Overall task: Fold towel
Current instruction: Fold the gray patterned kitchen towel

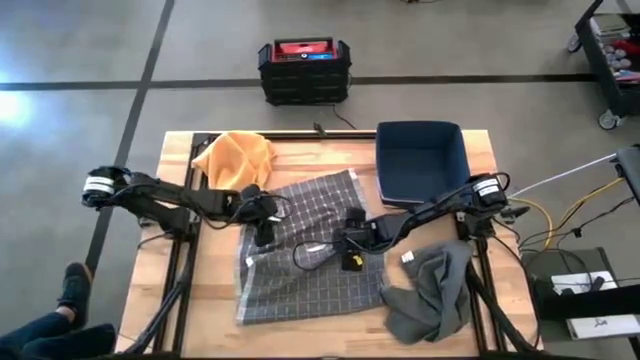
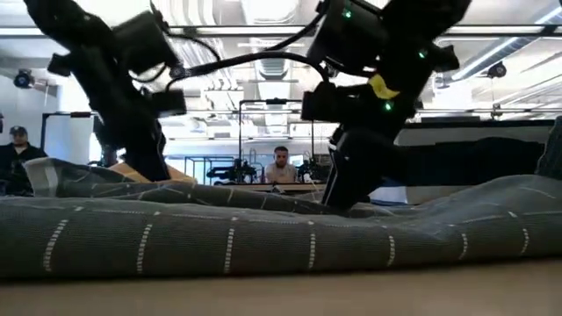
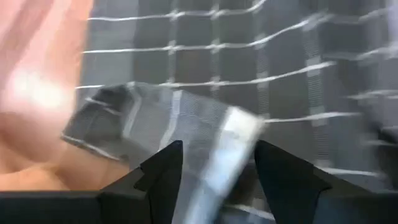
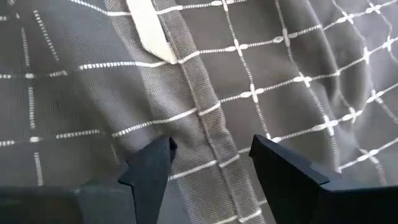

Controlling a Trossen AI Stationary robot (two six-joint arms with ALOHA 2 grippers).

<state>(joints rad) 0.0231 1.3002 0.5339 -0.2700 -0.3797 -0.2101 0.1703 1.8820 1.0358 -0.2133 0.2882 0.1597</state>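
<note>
Resting over the checked towel, left end effector and right end effector both gape wide.

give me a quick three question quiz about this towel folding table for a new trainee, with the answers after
1. True or false: both grippers are over the grey checked towel.
2. Which cloth lies nearest the blue bin: A the orange cloth, B the plain grey cloth?
3. What pale item shows beside the towel's hem in the right wrist view?

Key:
1. True; left gripper and right gripper are open.
2. B.
3. A label tag.
</note>
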